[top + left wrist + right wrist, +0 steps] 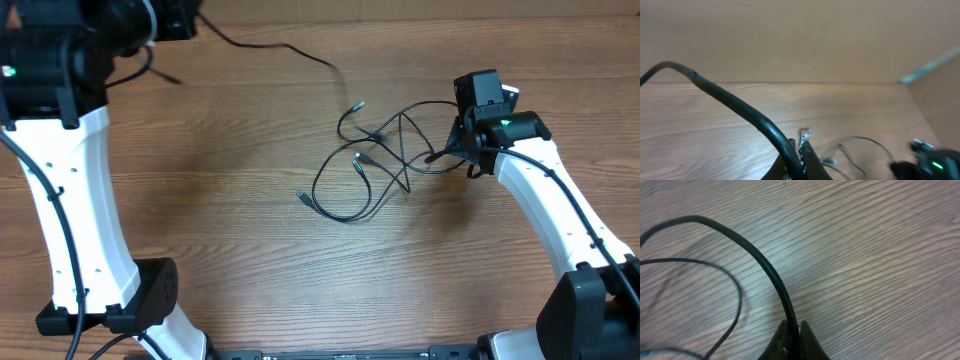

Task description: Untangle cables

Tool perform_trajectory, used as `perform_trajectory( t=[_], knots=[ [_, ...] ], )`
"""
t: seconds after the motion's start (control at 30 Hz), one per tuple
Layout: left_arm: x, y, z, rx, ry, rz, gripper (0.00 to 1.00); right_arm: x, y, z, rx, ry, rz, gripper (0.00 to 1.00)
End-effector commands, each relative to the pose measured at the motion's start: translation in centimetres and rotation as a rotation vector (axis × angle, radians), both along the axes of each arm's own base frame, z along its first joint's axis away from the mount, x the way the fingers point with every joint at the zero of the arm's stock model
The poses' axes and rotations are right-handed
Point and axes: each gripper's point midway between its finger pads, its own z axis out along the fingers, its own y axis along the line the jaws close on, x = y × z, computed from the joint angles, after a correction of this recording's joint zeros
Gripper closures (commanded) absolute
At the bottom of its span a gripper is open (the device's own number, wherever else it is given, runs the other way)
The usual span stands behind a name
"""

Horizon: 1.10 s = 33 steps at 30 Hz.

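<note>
1. Two pinches are on. Your left gripper [799,162] has its fingers pressed together on a single strand [285,46], which trails across the far side of the table [230,250], apart from the knot.
2. Your right gripper [792,341] is likewise clamped on an outer strand [765,265] at the right edge of the tangle.
3. The cables [370,165] lie right of centre with their loops crossing one another. Small plugs [357,157] poke out toward the left side.
4. Expect them to be light, limp and thin. They will likely slide on the wood rather than resist, and one pulled loop will probably drag the whole bundle.
5. Take hold close to a plug end or on an outer loop, not at the crossings. A plug gives the fingers something firmer than bare cord.
6. Pull slowly and keep low, since a plug could snag in a loop and tighten it.
</note>
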Motion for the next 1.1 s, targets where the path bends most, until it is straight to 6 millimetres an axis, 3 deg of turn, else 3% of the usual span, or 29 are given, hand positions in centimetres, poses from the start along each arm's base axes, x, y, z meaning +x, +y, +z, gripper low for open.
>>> perform_trajectory(
  t=[0.0, 0.13, 0.3, 0.43, 0.53, 0.57, 0.8, 0.9, 0.97, 1.07],
  knots=[
    [-0.3, 3.0, 0.7, 0.062, -0.030, 0.096, 0.96, 0.2, -1.5, 0.9, -0.030, -0.041, -0.082, 0.96],
    [-0.4, 3.6, 0.0, 0.056, 0.007, 0.136, 0.96, 1.1, -1.6, 4.1, 0.006, -0.117, -0.098, 0.96],
    [-0.7, 0.9, -1.8, 0.029, 0.080, 0.044, 0.96, 3.1, 2.3, 11.8, 0.142, -0.249, 0.139, 0.96],
    [-0.9, -2.2, -3.6, 0.025, 0.146, -0.037, 0.96, 3.2, 7.3, 20.4, 0.309, -0.418, 0.425, 0.97],
    [-0.9, -4.5, -4.9, 0.050, 0.173, -0.106, 0.96, 2.4, 8.6, 26.8, 0.361, -0.569, 0.503, 0.96],
    [-0.7, -6.3, -5.7, 0.072, 0.183, -0.159, 0.96, 1.7, 8.9, 30.7, 0.364, -0.665, 0.532, 0.96],
    [-0.3, -11.0, -8.7, 0.105, 0.233, -0.272, 0.96, -1.1, 8.5, 43.6, 0.313, -1.048, 0.590, 0.96],
    [-0.2, -11.9, -9.5, 0.111, 0.254, -0.292, 0.96, -2.1, 7.6, 47.5, 0.269, -1.193, 0.571, 0.96],
    [-0.3, -12.1, -9.8, 0.114, 0.264, -0.297, 0.96, -2.3, 5.5, 48.9, 0.200, -1.255, 0.464, 0.96],
    [-0.5, -12.1, -10.0, 0.139, 0.261, -0.317, 0.96, -1.8, 1.5, 47.9, 0.075, -1.226, 0.247, 0.96]
  ],
)
